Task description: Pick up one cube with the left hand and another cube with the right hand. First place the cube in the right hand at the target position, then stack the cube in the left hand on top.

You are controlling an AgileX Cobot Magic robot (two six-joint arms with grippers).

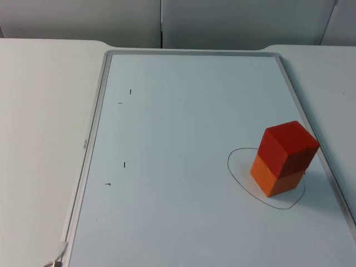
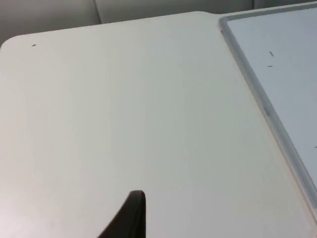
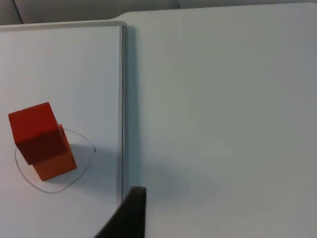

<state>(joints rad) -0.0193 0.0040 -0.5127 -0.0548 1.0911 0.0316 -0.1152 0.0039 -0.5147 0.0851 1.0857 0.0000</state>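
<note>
A red cube sits on top of an orange cube, slightly turned against it. The stack stands inside a hand-drawn oval outline on the right side of the whiteboard. The right wrist view shows the red cube and orange cube from the side. My right gripper hangs over the bare table just off the board's right edge, apart from the stack. My left gripper waits over the white table beyond the board's left edge. Neither gripper holds anything I can see.
A few short black pen marks dot the left half of the board. A metal clip sits at the board's near left corner. The grey partition wall closes off the table at the back.
</note>
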